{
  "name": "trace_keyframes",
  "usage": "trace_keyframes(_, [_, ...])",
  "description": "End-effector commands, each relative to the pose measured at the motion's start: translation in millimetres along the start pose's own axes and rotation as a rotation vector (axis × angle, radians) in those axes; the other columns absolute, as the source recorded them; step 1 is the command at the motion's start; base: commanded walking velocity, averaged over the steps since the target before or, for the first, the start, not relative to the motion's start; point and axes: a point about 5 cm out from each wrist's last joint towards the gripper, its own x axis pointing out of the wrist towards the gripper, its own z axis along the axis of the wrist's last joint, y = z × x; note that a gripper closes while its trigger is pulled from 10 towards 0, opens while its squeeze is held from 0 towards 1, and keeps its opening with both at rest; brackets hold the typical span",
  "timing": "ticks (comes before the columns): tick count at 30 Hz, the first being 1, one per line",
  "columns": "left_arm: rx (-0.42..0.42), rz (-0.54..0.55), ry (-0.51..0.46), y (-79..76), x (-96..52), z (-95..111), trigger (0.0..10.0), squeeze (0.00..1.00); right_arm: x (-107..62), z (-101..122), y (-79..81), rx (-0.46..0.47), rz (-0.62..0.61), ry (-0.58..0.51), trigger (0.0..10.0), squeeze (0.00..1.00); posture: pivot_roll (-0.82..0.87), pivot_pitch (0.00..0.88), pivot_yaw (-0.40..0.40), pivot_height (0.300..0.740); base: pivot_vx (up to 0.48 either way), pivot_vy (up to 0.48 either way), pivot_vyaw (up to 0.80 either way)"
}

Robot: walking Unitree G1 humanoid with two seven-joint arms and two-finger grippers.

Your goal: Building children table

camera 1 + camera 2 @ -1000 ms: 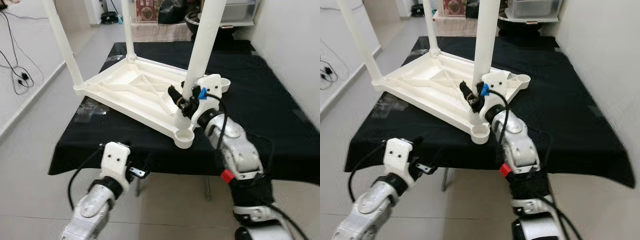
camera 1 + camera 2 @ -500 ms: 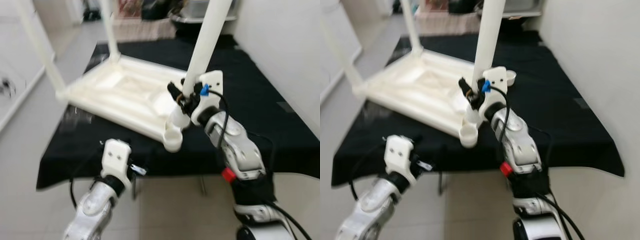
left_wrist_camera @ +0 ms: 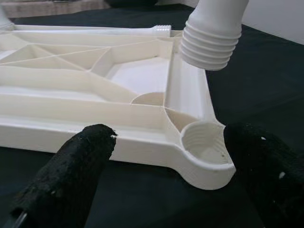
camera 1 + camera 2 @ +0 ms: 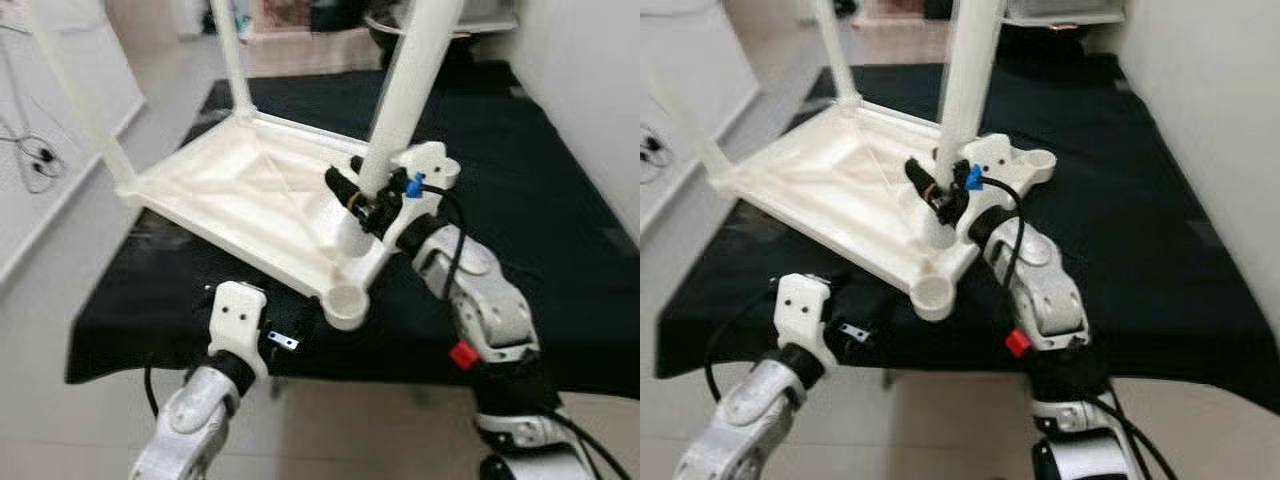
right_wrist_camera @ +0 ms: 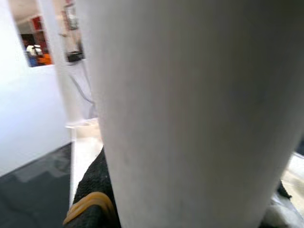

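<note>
A white children's table top [image 4: 240,190] lies upside down on a black-covered table [image 4: 560,230]. Two white legs [image 4: 232,60] stand in its far and left corners. My right gripper [image 4: 365,200] is shut on a third white leg [image 4: 405,90], which tilts. Its threaded end [image 3: 211,45] hangs over the frame rail, just short of the empty near corner socket [image 3: 204,145]. My left gripper [image 3: 171,137] is open, low at the table's front edge, with one fingertip on each side of that socket corner and apart from it. The leg [image 5: 190,109] runs close past the right wrist camera.
Another empty socket [image 4: 1040,160] sits at the far right corner, beside my right wrist. The black cloth hangs over the table's front edge [image 4: 150,350]. A white wall [image 4: 600,80] stands on the right, and cables [image 4: 35,160] hang against the wall at the left.
The camera has swung, so the whole scene has shifted. My right gripper still holds the leg over the frame near the front corner. The left gripper stays low at the table edge.
</note>
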Motion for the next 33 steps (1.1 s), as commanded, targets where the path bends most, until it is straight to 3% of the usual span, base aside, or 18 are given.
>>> trace_keyframes(1, [0.013,-0.005,0.025,0.8,-4.8,-3.4,10.0,0.0,1.7,1.0,6.0,0.001,0.022,-0.004,10.0,0.0,-0.01,0.2,0.026,0.74,0.0,-0.349,0.0])
trace_keyframes(7, [-0.02,-0.004,0.026,-1.7,-7.7,-3.5,10.0,0.0,-0.1,2.3,7.2,-0.003,0.075,0.002,10.0,0.0,-0.01,0.21,0.024,0.74,0.0,-0.458,0.0])
trace_keyframes(18, [0.003,0.053,0.123,2.3,-27.6,-23.1,10.0,0.0,-1.3,10.1,16.1,-0.047,0.247,0.001,10.0,0.0,-0.01,0.223,0.026,0.74,0.0,0.0,0.0])
trace_keyframes(29, [0.029,0.07,0.126,5.8,-29.4,-21.4,10.0,0.0,-1.3,9.3,16.6,-0.053,0.269,0.014,10.0,0.0,-0.01,0.229,0.029,0.74,0.0,0.48,0.0])
trace_keyframes(33, [0.048,0.071,0.114,8.1,-28.9,-17.9,10.0,0.0,-2.5,9.1,15.8,-0.051,0.26,0.013,10.0,0.0,-0.01,0.229,0.036,0.74,0.0,0.0,0.0])
